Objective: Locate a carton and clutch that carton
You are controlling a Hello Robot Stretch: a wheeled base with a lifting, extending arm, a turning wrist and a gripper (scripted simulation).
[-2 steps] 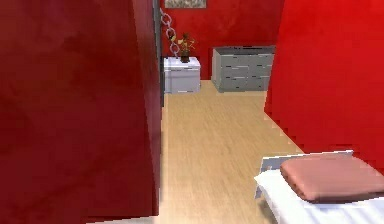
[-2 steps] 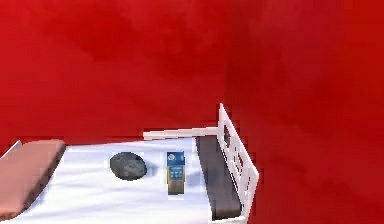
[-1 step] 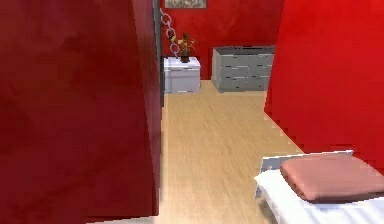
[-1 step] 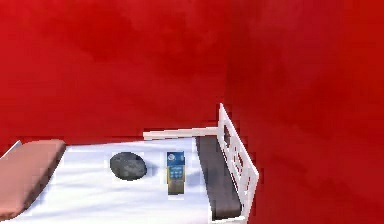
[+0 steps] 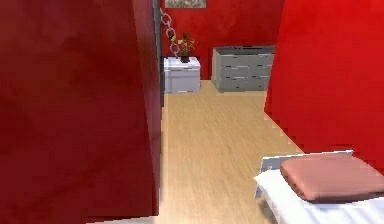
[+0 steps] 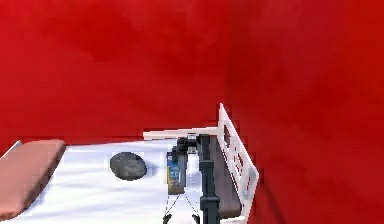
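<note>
On the bed (image 6: 90, 165): one carton (image 6: 176, 172), upright, long axis vertical; one dark round lump (image 6: 128, 165); one pink pillow (image 6: 25, 170). Hand (image 6: 182, 152) by the carton; grasp impossible to tell.

A red wall (image 5: 70, 100) stands at the forward view's left; wooden floor (image 5: 215, 140) runs to a white nightstand (image 5: 182, 75) bearing a potted plant (image 5: 185, 47), a grey dresser (image 5: 243, 68) near it. A pink pillow (image 5: 330, 178) lies on a white bed (image 5: 288, 204); in the arm side view a dark round object (image 6: 128, 165) rests on the bed, nearer the pillow than the white end board.
</note>
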